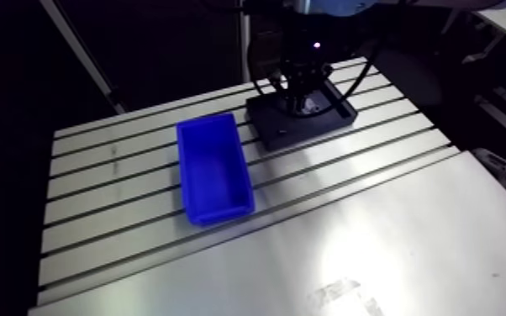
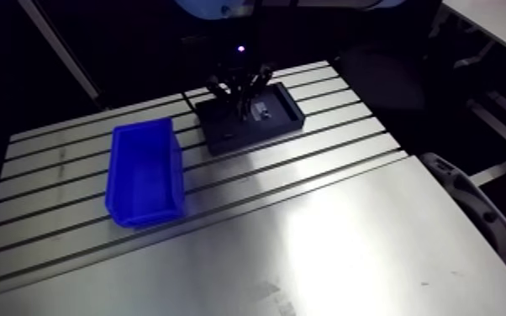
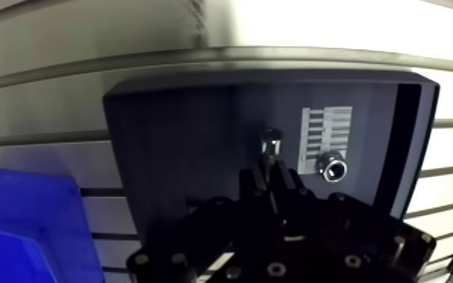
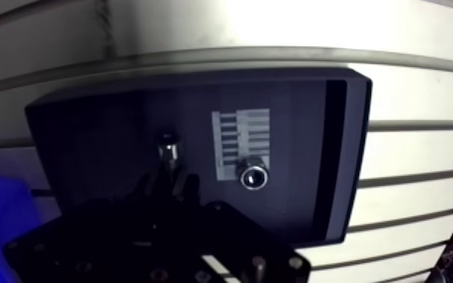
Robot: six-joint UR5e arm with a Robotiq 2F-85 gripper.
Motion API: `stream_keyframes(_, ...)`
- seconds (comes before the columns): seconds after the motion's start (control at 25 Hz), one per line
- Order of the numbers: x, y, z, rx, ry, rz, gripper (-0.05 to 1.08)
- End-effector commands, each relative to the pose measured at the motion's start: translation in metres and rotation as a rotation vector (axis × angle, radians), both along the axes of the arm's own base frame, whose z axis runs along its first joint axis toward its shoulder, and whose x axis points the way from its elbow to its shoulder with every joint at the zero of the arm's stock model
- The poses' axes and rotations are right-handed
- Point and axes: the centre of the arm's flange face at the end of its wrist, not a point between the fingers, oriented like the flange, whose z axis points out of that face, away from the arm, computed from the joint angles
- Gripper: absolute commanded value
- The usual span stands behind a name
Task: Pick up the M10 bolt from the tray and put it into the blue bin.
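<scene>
Clenched on the M10 bolt (image 3: 269, 143): gripper (image 3: 272, 179) closed around the shank, dark fingertips (image 3: 253, 181) pressed close on either side. Shows only the rounded metal head and a short length of shank ahead of the fingertips. Rest of the shank hidden between the pads. Cannot tell whether the bolt's lower end touches the tray floor or hangs clear of it. Directly beneath bolt and fingers lies the black tray (image 3: 177, 135), shallow and raised at the rim, its near edge covered by the gripper's own body in the wrist view. On the tray floor just beside the bolt, a white label (image 3: 326, 124) printed with grey bars, print too small to read. At the label's near corner, a second small round metal part (image 3: 332, 167), seen end-on with a dark centre. Hard to say whether nut, sleeve or another bolt head. Lies apart from the held bolt, not touching it. Near the tray, with a strip of table between, the blue bin (image 1: 213, 168), open-topped. In the wrist view only one corner of it, cut off at the edge. Tray and bin both on the slotted aluminium table (image 1: 113, 210). In the arm view, gripper low over the tray, fingers too dark and small to read, bolt not distinguishable there.
</scene>
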Motion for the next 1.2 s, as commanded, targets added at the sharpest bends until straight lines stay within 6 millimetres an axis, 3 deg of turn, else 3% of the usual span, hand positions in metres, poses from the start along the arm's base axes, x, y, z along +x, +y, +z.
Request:
stream_keyframes(0.04,0.004,0.001,0.024,0.019,0.016,0.000,0.97)
stream_keyframes(0.32,0.010,-0.001,0.053,0.018,0.024,0.038,1.04)
stream_keyframes(0.84,0.032,-0.018,0.152,0.009,0.036,0.174,1.07)
stream_keyframes(1.2,0.042,-0.047,0.200,-0.023,0.021,0.483,1.06)
